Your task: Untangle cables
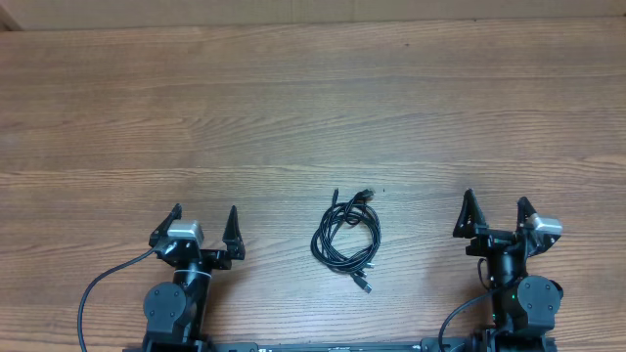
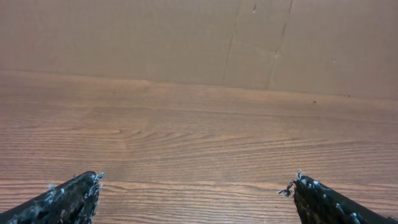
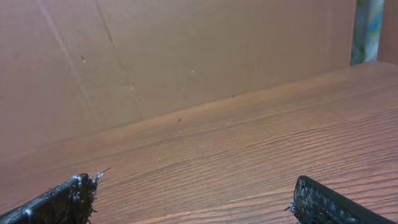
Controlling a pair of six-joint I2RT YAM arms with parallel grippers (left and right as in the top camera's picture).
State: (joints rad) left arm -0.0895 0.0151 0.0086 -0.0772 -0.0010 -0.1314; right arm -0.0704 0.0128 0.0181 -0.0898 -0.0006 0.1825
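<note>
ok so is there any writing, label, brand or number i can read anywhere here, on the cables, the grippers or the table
None: no readable text in any view.
Cables: plain black, and the plugs are too small to show any marking.
Left gripper and right gripper: no label or number visible.
Wooden table: bare grain only.
Cardboard wall: only creases and small specks, no print.

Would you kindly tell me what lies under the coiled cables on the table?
Only the bare wooden table shows beneath the cables, visible through the coil's open middle. Where strands cross, the lower strands and the wood under them are covered.
</note>
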